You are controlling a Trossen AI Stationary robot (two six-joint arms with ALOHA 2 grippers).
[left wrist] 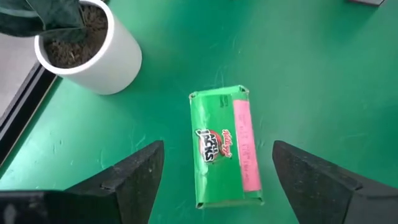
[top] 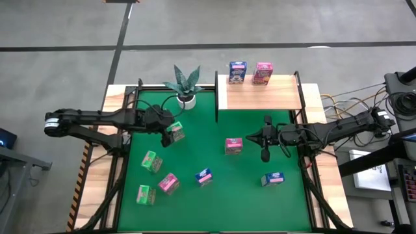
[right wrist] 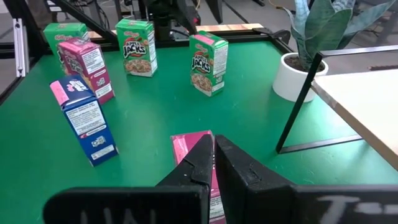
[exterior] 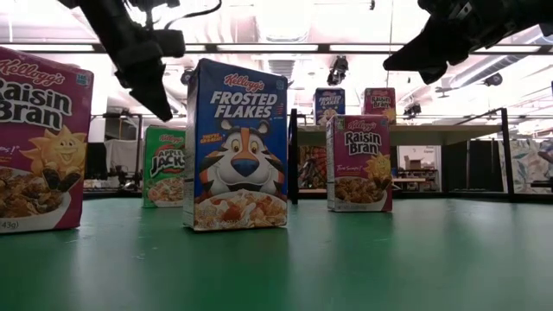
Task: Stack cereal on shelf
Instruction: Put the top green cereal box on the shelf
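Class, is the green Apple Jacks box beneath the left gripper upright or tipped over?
Upright: the green Apple Jacks box shows its top flap to the left gripper, whose fingers stand open above.

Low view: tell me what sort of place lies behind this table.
Probably a robotics lab or workshop, not a shop: a green mat on a wooden table, loose cables beside it, bare ceiling strip lights and benches of equipment behind.
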